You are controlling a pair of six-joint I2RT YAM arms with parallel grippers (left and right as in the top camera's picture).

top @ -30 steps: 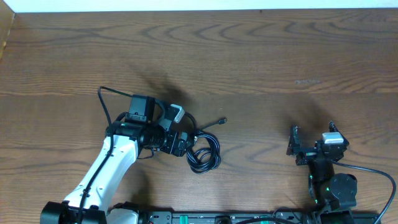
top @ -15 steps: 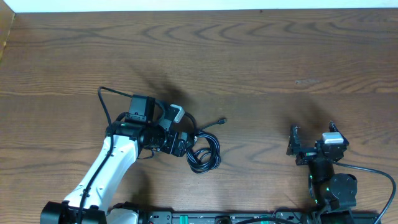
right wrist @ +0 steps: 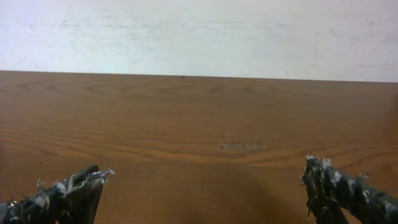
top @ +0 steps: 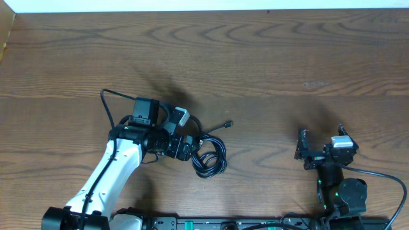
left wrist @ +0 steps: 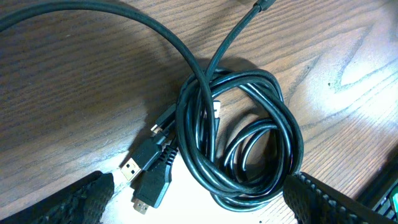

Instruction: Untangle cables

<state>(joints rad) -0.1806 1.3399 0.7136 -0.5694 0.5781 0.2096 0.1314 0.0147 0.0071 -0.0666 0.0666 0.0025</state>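
Note:
The cables are thin black cords coiled in a tangled bundle on the wooden table, front centre-left. In the left wrist view the coil fills the middle, with USB plug ends lying at its left and one free end running off the top. My left gripper is open, its two fingertips wide apart on either side of the coil and plugs, well above the table; it holds nothing. My right gripper is open and empty over bare table at the front right.
A thicker black arm cable loops behind my left arm. The table's far edge and a white wall show ahead of the right gripper. The left table edge is at the far left.

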